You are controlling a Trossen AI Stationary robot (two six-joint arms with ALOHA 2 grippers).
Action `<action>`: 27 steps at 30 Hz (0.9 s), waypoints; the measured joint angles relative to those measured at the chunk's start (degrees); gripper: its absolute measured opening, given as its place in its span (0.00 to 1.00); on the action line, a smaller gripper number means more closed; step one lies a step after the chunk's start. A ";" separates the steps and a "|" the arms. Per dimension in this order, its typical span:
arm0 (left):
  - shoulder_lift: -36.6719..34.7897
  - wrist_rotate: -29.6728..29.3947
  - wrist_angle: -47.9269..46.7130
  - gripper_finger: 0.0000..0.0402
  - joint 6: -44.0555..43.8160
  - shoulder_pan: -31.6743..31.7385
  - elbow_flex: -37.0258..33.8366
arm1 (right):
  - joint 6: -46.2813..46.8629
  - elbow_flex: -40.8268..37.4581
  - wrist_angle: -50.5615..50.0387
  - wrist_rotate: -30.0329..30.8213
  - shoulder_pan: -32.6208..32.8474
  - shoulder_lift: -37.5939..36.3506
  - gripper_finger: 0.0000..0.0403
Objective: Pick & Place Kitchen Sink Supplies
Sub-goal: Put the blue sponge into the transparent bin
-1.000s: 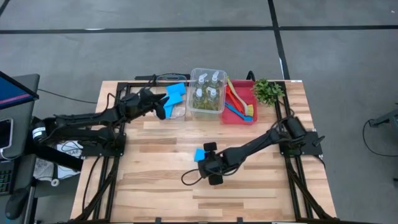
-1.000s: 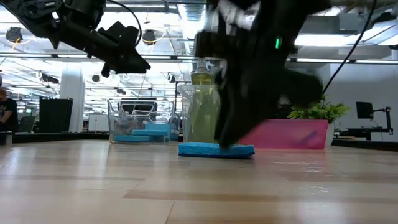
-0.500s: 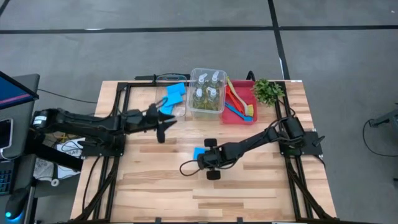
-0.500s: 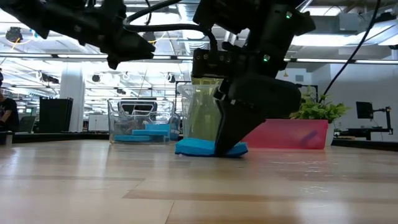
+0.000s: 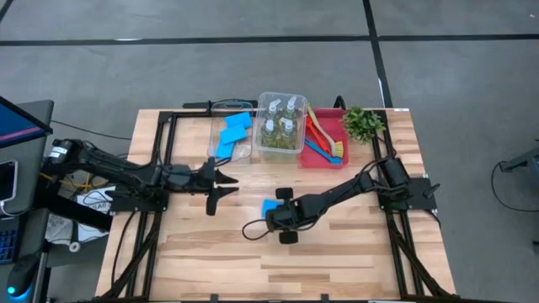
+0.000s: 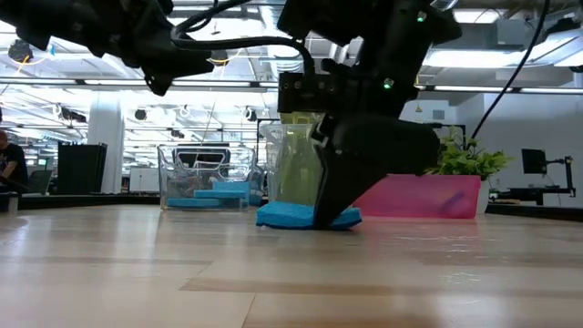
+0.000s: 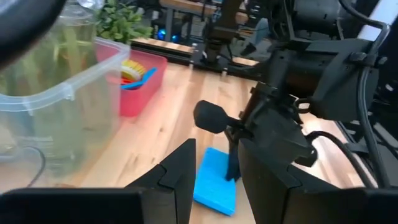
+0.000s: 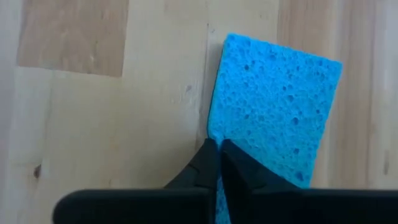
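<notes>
One blue sponge [image 8: 273, 112] flat, edges skewed to planks | right gripper [image 8: 216, 152] pinches its edge

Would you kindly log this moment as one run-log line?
right tool: shut on blue sponge, sponge on table | left tool: hovering near clear bin, empty

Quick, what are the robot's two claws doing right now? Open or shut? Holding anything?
Left gripper: a little open, holding nothing.
Right gripper: shut, pinching the edge of the blue sponge lying on the table.
</notes>
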 joint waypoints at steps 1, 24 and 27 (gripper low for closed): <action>0.08 0.01 0.02 0.30 0.00 -0.31 0.00 | -0.12 -0.11 0.02 0.80 0.49 -1.07 0.01; 2.77 -0.03 6.61 0.30 -15.72 -0.94 -0.04 | -12.93 0.11 16.81 19.00 5.54 -18.56 0.00; 5.62 -0.53 12.74 0.30 -17.80 -0.94 -0.04 | -14.50 0.11 16.55 23.57 4.76 -18.60 0.00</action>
